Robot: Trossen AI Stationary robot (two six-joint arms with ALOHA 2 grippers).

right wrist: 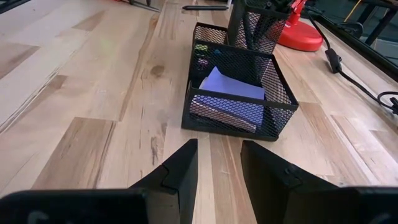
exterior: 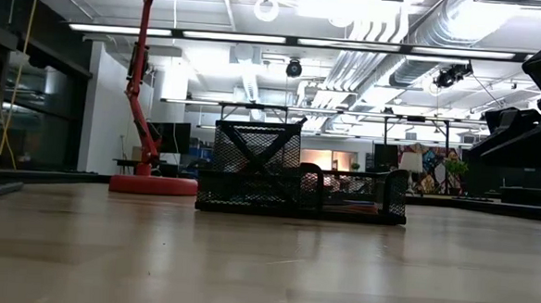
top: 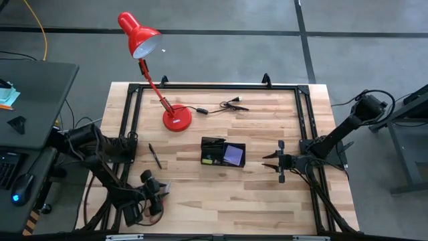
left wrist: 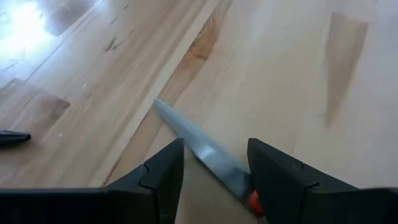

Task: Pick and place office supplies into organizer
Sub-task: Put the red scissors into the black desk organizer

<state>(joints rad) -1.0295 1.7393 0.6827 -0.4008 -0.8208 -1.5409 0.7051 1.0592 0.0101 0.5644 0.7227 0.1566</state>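
Pale butcher-block table [top: 221,194], framed by a black rail, fills the high view. Its mesh organizer [top: 223,153] sits at centre, a purple sticky-note pad [top: 233,155] in its right compartment; one black pen [top: 155,156] lies loose to its left, near the red desk lamp [top: 176,118] and black cable [top: 224,105]. The left gripper [top: 162,192] is at the near left of the table; the right gripper [top: 275,161], fingers spread and empty, waits just right of the organizer.

Low view: the organizer [exterior: 301,186] shows as woven wire, a tall cup section beside low trays, the lamp base [exterior: 153,184] behind.

Left wrist view: the fingers [left wrist: 158,177], still part open, straddle the scissors' smooth steel blade, tip pointing forward above the wood; a fleck of red handle shows.

Right wrist view: parted fingers [right wrist: 177,168] face the organizer [right wrist: 239,87] and pad [right wrist: 233,93].

Risk, as judged: slick tapered steel may pivot or slip in the grip, and the tip may snag the mesh on insertion.
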